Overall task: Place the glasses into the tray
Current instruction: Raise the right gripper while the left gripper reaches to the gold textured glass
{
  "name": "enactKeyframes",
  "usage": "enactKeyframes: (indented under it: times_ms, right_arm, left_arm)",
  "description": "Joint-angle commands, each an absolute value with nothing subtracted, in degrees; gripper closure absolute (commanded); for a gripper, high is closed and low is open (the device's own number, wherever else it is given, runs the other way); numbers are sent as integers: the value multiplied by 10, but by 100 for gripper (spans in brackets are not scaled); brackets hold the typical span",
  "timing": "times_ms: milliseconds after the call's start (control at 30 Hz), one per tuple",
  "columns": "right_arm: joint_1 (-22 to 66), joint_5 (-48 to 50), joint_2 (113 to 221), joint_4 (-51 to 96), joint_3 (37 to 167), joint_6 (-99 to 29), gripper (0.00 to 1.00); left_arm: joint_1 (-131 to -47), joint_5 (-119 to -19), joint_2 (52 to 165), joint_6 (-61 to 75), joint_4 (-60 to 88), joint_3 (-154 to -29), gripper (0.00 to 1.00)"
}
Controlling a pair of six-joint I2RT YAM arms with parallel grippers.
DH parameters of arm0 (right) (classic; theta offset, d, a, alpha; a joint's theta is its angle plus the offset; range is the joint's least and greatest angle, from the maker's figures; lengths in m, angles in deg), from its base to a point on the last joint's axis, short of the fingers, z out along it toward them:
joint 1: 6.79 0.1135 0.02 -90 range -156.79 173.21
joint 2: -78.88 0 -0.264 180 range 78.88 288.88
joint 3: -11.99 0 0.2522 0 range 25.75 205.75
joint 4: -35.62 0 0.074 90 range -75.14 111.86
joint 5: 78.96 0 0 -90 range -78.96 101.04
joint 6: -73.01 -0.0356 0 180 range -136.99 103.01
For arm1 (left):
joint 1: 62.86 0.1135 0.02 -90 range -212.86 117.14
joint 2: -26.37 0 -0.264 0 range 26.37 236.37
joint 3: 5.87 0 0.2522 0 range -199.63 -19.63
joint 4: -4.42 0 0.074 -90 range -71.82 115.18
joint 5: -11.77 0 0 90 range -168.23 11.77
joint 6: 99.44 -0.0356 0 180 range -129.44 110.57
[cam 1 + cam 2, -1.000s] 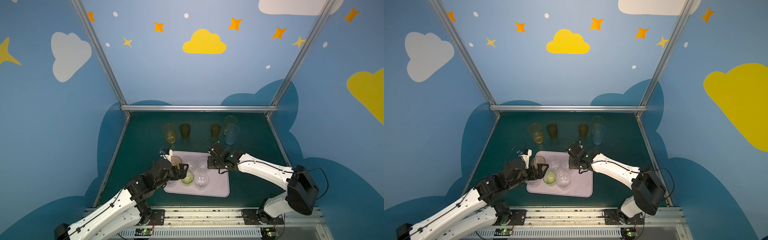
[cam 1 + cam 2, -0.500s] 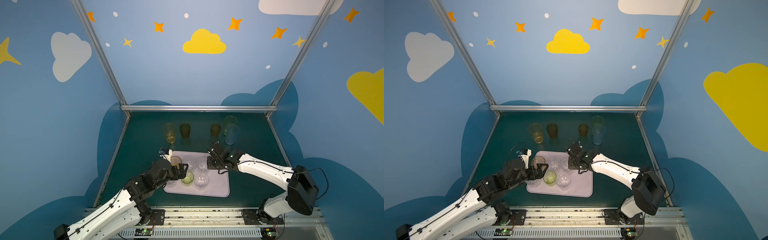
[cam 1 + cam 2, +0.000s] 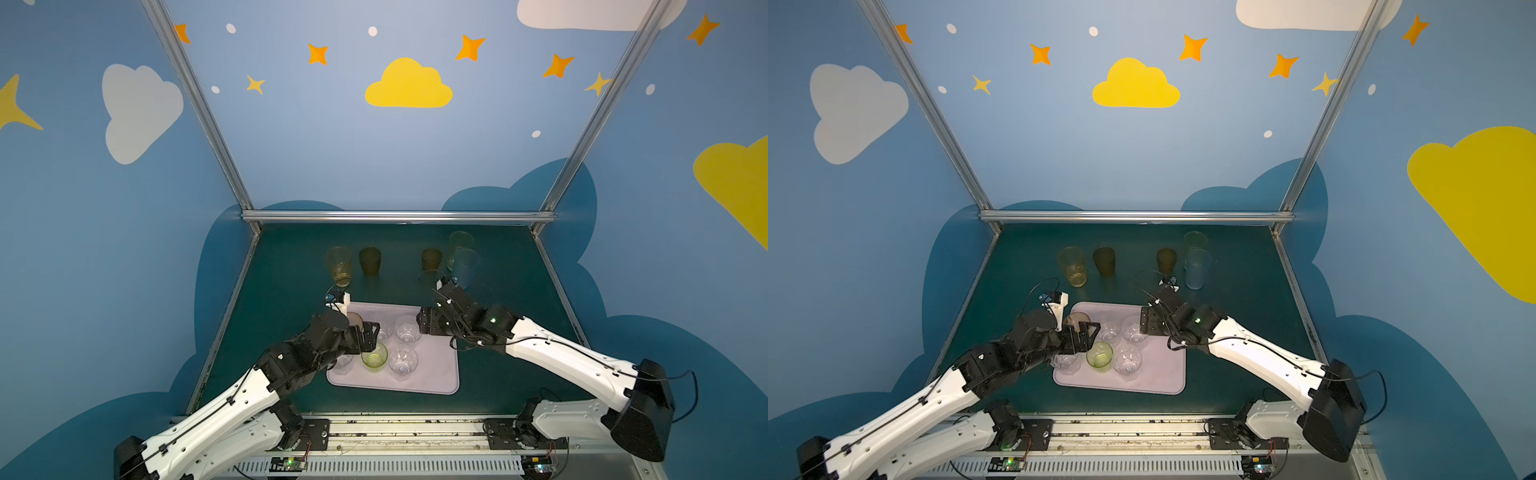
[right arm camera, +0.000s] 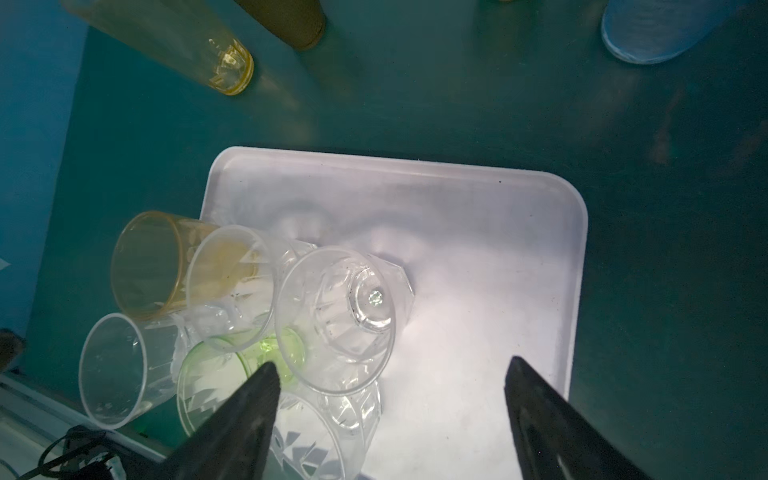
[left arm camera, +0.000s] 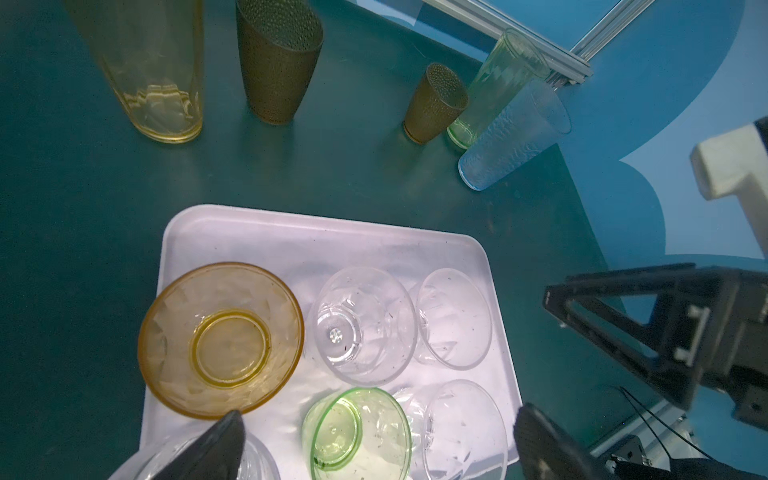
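Left to right: left pincer, jaws spread wide and empty, hovering over the left half of the pale lilac tray, above the short orange glass and the short green glass. Upright in that same half, packed close with those two: four clear faceted glasses. Further right, right pincer, likewise spread wide and gripping nothing, poised just above the clear glass at the cluster's far-right end, with bare tray floor beyond. Lined up along the far side of the teal counter, well apart from the tray: tall yellow glass, brown glass, second brown glass, tall green glass and, just beside it, tall blue glass. Judged as the gap between one set-down and a fresh pick, with six of eleven in and five to go. Next, by that reading: lift clear of the rims without nudging the cluster, reach to the far row, close around one glass's wall, carry it level and set it on the tray's open right half.
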State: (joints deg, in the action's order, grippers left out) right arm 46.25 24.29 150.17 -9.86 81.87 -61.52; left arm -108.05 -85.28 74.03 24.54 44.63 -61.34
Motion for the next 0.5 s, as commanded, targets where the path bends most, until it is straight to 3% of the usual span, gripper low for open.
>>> enactKeyframes:
  times_ms: [0, 467]
  right_arm:
    - [462, 242, 1458, -76, 780, -601, 14]
    - [454, 177, 1339, -5, 677, -615, 14]
  left_arm:
    - [-1065, -873, 771, 208, 445, -652, 0]
    - [-971, -830, 974, 161, 388, -777, 0]
